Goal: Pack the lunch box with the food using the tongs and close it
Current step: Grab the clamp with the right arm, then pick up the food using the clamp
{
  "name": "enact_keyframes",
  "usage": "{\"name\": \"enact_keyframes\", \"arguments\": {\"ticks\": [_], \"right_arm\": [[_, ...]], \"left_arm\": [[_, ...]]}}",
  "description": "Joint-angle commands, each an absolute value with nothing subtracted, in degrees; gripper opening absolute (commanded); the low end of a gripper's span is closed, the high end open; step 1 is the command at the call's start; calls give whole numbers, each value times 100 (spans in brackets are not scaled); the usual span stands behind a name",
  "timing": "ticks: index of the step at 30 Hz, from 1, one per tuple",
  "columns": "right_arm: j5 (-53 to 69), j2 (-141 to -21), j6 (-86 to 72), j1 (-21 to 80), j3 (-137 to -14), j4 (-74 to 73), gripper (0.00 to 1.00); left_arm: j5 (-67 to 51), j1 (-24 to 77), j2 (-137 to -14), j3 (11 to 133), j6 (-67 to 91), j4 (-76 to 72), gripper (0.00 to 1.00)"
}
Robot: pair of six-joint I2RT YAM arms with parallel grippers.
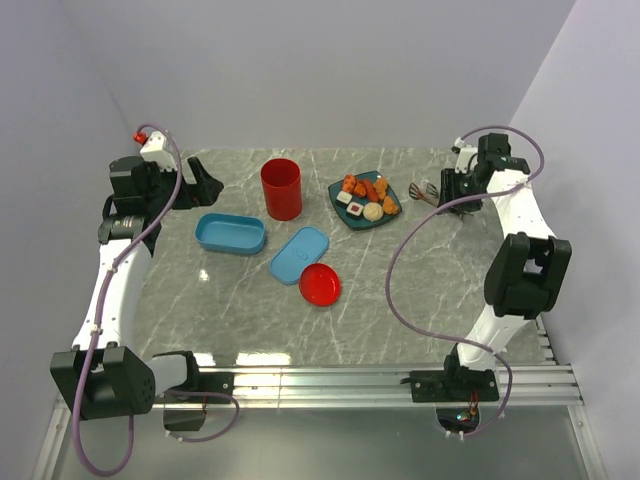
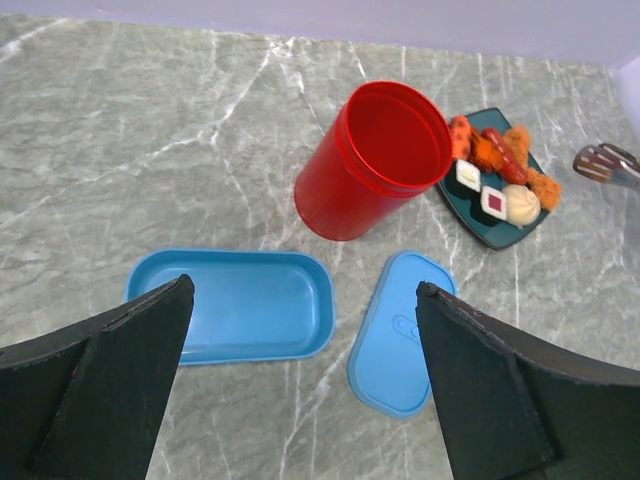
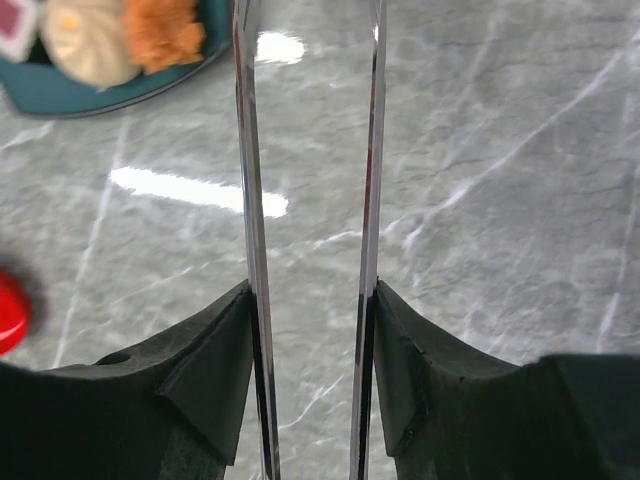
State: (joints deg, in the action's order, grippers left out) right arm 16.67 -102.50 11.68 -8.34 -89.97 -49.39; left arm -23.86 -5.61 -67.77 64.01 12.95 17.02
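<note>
Presently: marble tabletop (image 1: pixel 440 285), with swing room between plate and right edge.
- Lunch box (image 1: pixel 230 233): open, left-centre, lid (image 1: pixel 299 254) beside it.
- Left gripper (image 2: pixel 305 288): above the box, jaws wide apart.
- Teal plate (image 1: pixel 360 225): carries the food (image 1: pixel 365 188), toward the far edge.
- Right gripper (image 3: pixel 310 300): pinching the tongs (image 3: pixel 247 180) near the far-right corner, seemingly lifted. Squeeze evenly, tips aligned toward the plate.

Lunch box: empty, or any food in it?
Empty: the lunch box shows a bare blue floor; the food sits on the teal plate.
</note>
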Motion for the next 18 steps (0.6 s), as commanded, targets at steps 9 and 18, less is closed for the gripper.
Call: {"name": "enact_keyframes", "arguments": {"ticks": [9, 18], "right_arm": [[2997, -9308, 1590, -905, -9466, -5502, 53], [3182, -9290, 1828, -642, -9879, -5801, 52]], "left_arm": [[-3576, -571, -6557, 6583, 950, 1626, 99], [-3998, -571, -6626, 6706, 835, 1915, 99]]}}
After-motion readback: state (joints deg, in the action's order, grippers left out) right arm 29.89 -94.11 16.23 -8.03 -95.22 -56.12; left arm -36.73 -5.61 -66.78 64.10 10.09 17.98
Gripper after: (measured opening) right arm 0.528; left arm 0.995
